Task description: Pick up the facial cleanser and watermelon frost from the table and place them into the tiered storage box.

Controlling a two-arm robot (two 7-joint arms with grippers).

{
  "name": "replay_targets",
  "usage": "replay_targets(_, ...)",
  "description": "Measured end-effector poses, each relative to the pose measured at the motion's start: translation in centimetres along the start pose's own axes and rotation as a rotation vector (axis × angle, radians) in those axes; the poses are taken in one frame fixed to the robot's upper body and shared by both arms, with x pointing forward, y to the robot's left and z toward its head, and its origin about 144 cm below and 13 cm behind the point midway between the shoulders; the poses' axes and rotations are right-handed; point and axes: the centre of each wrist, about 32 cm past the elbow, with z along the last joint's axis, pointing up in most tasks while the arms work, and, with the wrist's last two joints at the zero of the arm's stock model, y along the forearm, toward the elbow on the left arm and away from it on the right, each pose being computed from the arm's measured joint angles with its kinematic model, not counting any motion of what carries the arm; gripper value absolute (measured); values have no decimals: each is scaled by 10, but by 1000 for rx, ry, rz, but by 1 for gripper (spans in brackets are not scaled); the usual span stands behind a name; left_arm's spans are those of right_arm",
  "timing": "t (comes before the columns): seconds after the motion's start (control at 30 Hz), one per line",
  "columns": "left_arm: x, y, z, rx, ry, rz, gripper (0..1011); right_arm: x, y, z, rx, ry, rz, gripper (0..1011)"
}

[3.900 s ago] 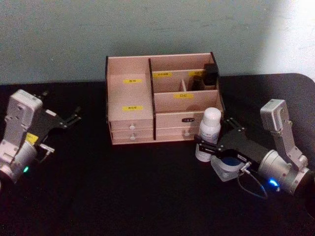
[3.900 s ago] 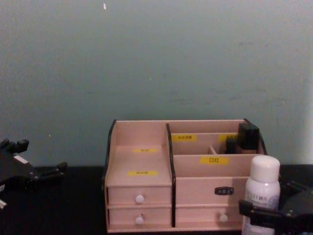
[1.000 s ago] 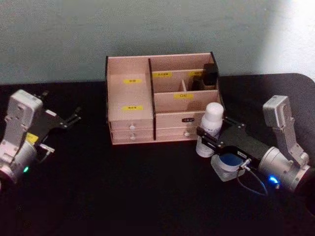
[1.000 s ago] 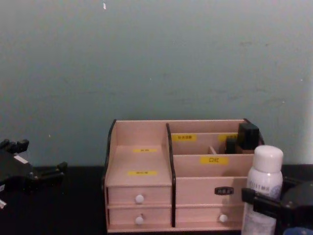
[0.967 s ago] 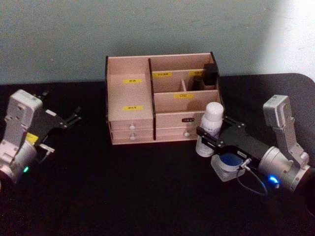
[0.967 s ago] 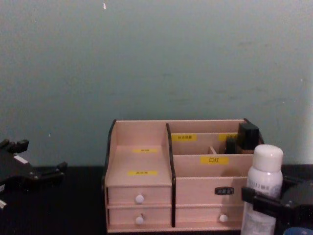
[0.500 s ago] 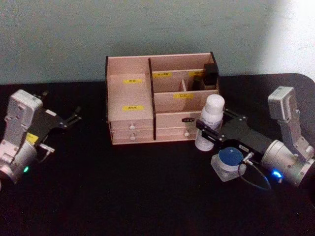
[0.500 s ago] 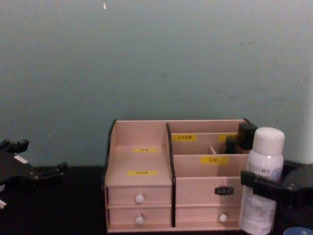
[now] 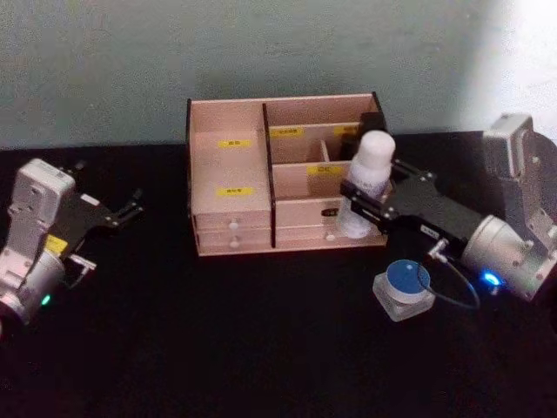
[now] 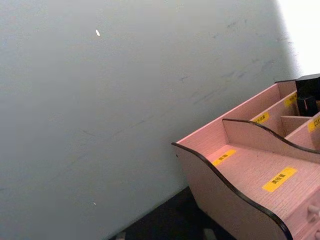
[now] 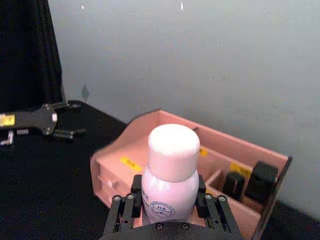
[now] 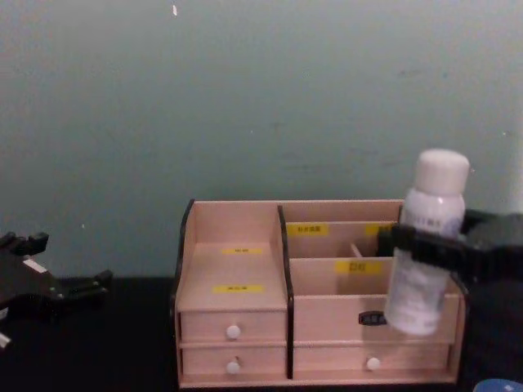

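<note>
While the right gripper clamps its fingers on the white-capped pale bottle, lifted off the black table before the pale wooden tiered storage box's right end, a blue-lidded round jar sits nearby on the table; the left gripper rests far left, fingers apart.

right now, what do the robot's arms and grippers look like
Both arms end in silver-grey wrists, each topped by a pale grey boxy module. The left gripper and right gripper are flat black plates with slim black fingers. The left wrist carries a yellow sticker and a green light; the right shows a blue light and a thin dark cable loop.
</note>
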Motion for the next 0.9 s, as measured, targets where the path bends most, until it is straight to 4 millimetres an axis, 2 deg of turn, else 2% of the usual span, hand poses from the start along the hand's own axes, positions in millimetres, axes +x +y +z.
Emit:
replay_targets(0.37,0,0,0,0,0,0,1001,10,26,19,39,-40,-8,591)
replay_targets(0.9,0,0,0,0,0,0,1001,35,65,26,41,-63,-12,591)
